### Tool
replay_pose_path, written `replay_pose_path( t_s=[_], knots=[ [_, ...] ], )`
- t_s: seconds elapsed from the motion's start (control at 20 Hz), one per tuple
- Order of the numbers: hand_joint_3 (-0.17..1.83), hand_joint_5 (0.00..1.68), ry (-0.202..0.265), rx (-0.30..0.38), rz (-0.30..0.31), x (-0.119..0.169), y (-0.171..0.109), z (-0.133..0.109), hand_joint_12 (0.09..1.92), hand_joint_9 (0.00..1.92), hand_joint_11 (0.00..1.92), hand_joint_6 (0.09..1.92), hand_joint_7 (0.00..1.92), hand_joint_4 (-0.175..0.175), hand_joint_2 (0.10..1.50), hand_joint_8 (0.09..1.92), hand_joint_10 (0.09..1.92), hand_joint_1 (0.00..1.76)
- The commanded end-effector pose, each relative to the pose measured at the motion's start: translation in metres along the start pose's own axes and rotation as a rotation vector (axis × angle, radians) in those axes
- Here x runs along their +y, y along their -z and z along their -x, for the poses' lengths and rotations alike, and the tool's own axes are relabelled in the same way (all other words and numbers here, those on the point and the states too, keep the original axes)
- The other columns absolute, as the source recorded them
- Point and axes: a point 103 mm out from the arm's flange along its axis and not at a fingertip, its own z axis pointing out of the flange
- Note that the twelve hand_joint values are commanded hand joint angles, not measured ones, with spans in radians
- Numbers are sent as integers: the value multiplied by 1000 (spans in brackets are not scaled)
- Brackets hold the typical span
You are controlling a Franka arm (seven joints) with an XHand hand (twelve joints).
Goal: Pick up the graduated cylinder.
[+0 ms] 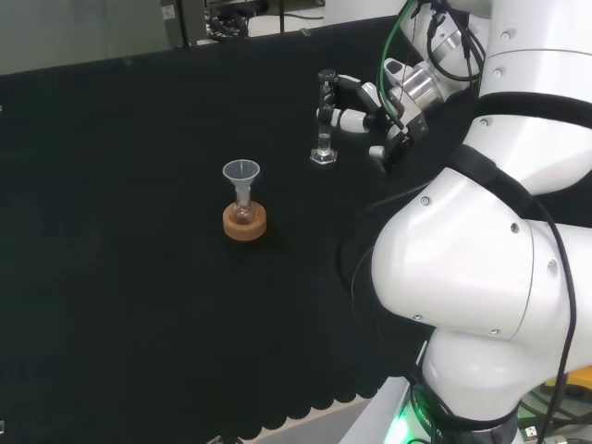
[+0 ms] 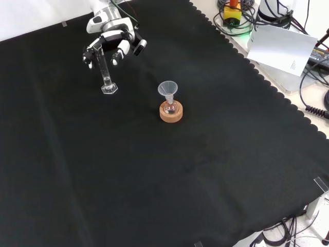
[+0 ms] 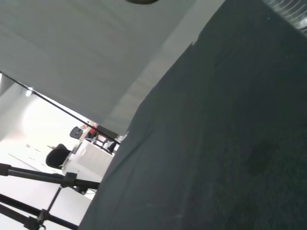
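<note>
The cylinder [image 2: 106, 72] stands upright on the cloth [image 2: 169, 180] in the upper left of the front view, its base down. The hand [image 2: 110, 43] is open beside the top. Grip it and lift straight up, keeping the tube vertical, clear of the funnel [image 2: 168, 90] nearby.

White arm [image 1: 481, 268] of rounded links with black seams; black-and-white robot hand [image 1: 370, 116]; green cable [image 1: 393, 37] near wrist
</note>
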Motion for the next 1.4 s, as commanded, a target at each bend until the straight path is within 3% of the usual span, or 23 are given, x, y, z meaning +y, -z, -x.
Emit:
replay_pose_path(
  t_s=[0.05, 0.4, 1.4],
  knots=[
    [-175, 549, -3, 43, 16, 3, -4, 3, 1244, 612, 415, 92, 391, -26, 1043, 619, 564, 1003],
    [-175, 663, -13, 64, 20, 3, -9, 8, 1183, 690, 517, 182, 460, -25, 1065, 605, 506, 1067],
    [-175, 566, -11, 57, 16, 10, -9, 11, 1061, 835, 730, 412, 506, -36, 1088, 630, 414, 1115]
  ],
)
